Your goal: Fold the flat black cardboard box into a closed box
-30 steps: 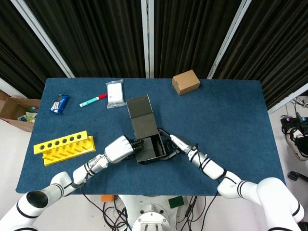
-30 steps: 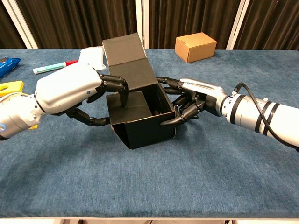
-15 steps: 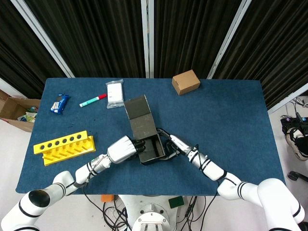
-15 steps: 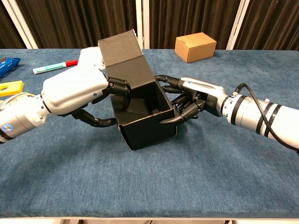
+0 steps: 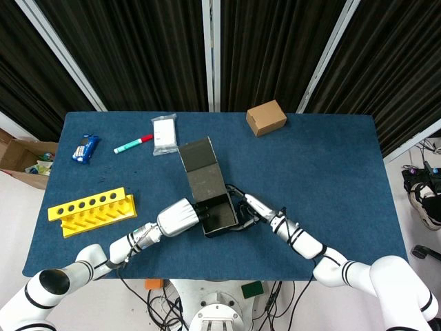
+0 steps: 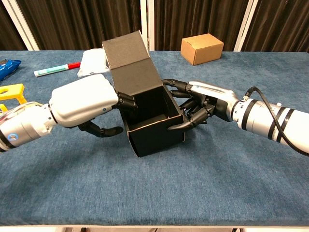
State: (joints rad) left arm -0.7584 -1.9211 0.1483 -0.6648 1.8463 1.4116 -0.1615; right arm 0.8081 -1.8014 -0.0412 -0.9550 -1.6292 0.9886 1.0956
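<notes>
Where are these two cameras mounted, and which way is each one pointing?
Head view: high up, looking down on the whole blue table; both arms show.
Chest view: low, looking forward across the table; forearms and hands show.
Both share the black box, left hand, right hand and brown box.

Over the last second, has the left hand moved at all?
Yes. In the chest view the left hand has slid right and lower, toward the near table edge, away from the green marker; its fingers press the black box.

White glossy arms with black joint bands, silver-shelled left hand (image 6: 84,99), black fingers (image 6: 181,125).
</notes>
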